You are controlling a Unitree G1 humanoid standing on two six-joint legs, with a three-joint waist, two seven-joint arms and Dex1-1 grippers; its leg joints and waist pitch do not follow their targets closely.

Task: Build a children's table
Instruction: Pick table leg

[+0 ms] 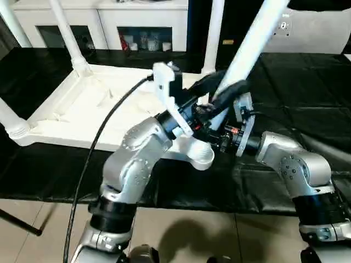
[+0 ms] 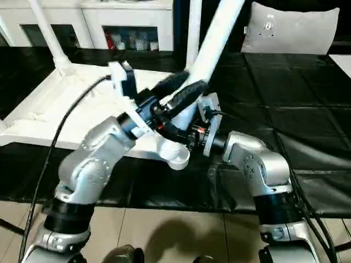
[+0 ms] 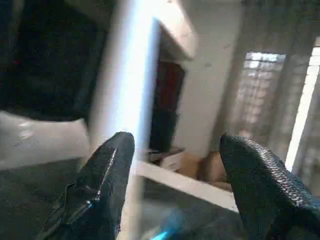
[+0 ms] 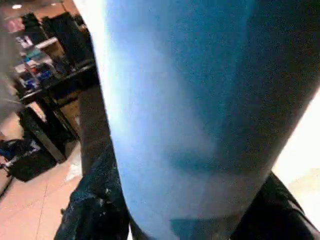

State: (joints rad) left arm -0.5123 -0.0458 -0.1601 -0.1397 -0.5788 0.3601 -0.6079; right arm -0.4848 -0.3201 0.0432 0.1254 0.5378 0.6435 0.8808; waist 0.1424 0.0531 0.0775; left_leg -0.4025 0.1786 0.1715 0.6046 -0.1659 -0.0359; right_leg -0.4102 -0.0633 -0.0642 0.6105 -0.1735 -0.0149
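So the children's table (image 1: 82, 115) is flipped upside down on the black cloth (image 1: 307, 93), three legs already standing up. Fourth leg (image 1: 249, 46) leans tilted over its near corner socket (image 1: 200, 155); right gripper (image 2: 189, 109) is clamped around it, left gripper (image 3: 175, 165) spread loose beside it.

place: indoor lab or workshop
surface: bench (image 1: 307, 98) under black cloth
floor: beige tiles (image 1: 181, 230)
back: white cabinet (image 1: 109, 22), glass compartments with small items
side: cluttered dark desks (image 4: 45, 60)
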